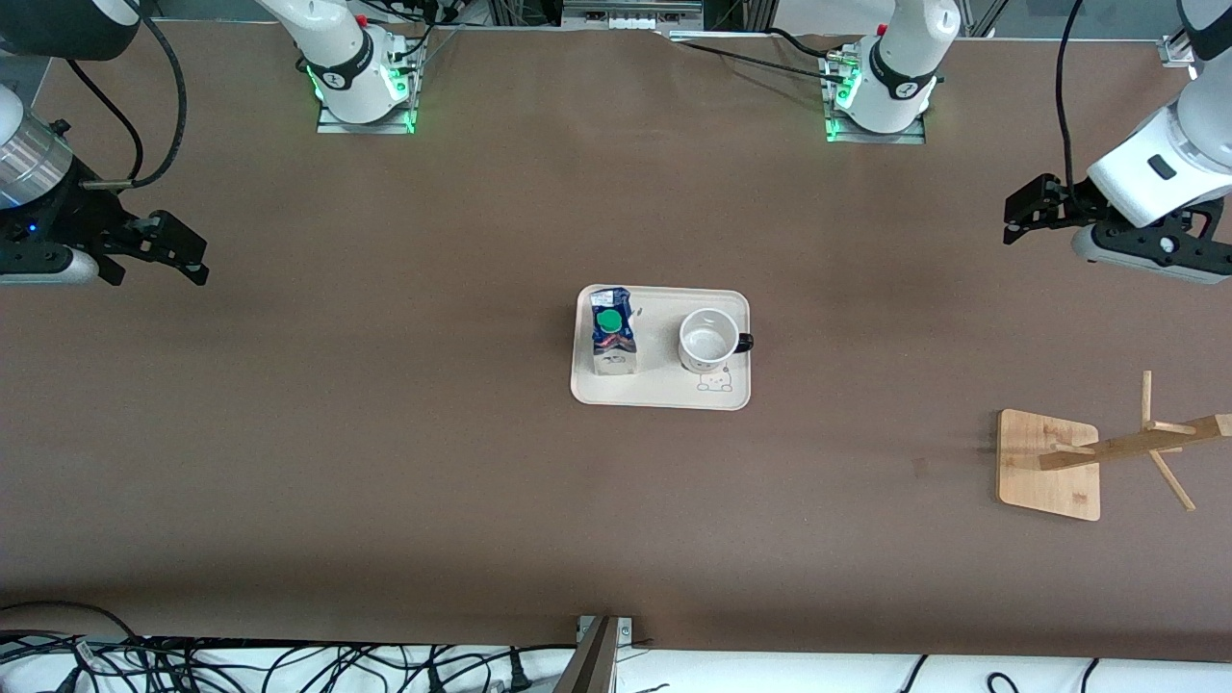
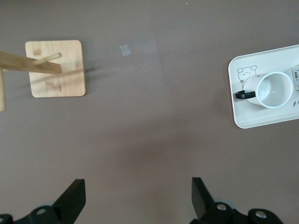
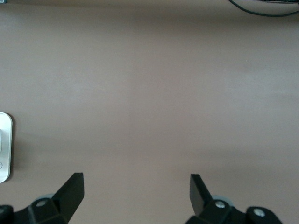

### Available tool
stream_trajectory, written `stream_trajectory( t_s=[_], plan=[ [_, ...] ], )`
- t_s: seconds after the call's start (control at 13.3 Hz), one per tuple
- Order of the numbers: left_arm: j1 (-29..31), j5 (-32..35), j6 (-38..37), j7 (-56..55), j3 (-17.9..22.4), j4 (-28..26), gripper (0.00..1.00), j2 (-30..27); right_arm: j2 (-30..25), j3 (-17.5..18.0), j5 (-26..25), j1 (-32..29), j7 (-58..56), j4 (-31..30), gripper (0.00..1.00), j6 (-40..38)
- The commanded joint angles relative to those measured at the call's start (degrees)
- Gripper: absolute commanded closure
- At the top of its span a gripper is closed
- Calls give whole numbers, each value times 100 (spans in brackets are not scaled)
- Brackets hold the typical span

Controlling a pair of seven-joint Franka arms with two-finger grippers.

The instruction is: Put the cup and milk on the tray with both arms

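Note:
The cream tray lies in the middle of the table. On it the milk stands upright, green cap up, at the end toward the right arm. The white cup stands upright at the end toward the left arm, its black handle pointing that way. My left gripper hangs open and empty over bare table at its own end; its wrist view shows the cup on the tray. My right gripper hangs open and empty over bare table at its end, and a tray edge shows in its wrist view.
A wooden rack with a square base and pegged post stands toward the left arm's end, nearer the front camera than the tray; its base also shows in the left wrist view. Cables lie along the table's front edge.

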Motion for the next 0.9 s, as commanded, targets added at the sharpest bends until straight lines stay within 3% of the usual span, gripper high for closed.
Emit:
stream_trajectory(
  t_s=[0.0,0.15,0.83],
  plan=[
    [-120,-87,-63,-455,25,327,0,300,25,33,-76,-19,18,98,0,-92],
    [-121,-61,-194,-420,25,548,0,459,25,33,-76,-19,18,98,0,-92],
    [-85,-96,-327,-385,25,627,0,547,16,33,-76,-19,18,90,0,-101]
  ],
)
